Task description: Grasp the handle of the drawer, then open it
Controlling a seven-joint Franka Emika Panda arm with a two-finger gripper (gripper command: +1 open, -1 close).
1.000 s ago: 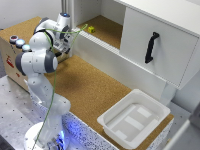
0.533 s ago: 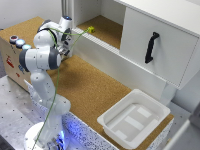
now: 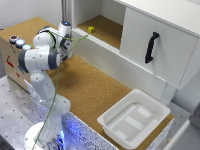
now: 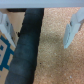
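The robot arm (image 3: 42, 60) stands at the exterior view's left, and its gripper (image 3: 68, 46) hangs over the cork table (image 3: 95, 90), close to the drawer. The drawer is the wooden box at the exterior view's left, and its front panel looks shut. The black handle (image 3: 151, 47) stands upright on the white cupboard's door, a slim curved bar, with nothing touching it. In the wrist view the two fingers (image 4: 75, 27) stand wide apart with cork floor and a dark strip between them, so the jaws are open and hold nothing. The dark strip (image 4: 27, 50) runs under the camera there; it is too blurry to name. A small yellow block (image 3: 91, 29) sits near the shelf's front edge, and a white plastic bin (image 3: 134, 119) lies near the front at the exterior view's right. The step now is to reach the drawer's handle. To do it well, I think the arm should keep to the wooden box, stay clear of the bin, and turn the hand so one finger goes on each side of the drawer handle's bar. It should aim for the middle of the bar, close only when the bar sits deep between the fingers, and then pull straight out, not sideways, so the grip does not slip
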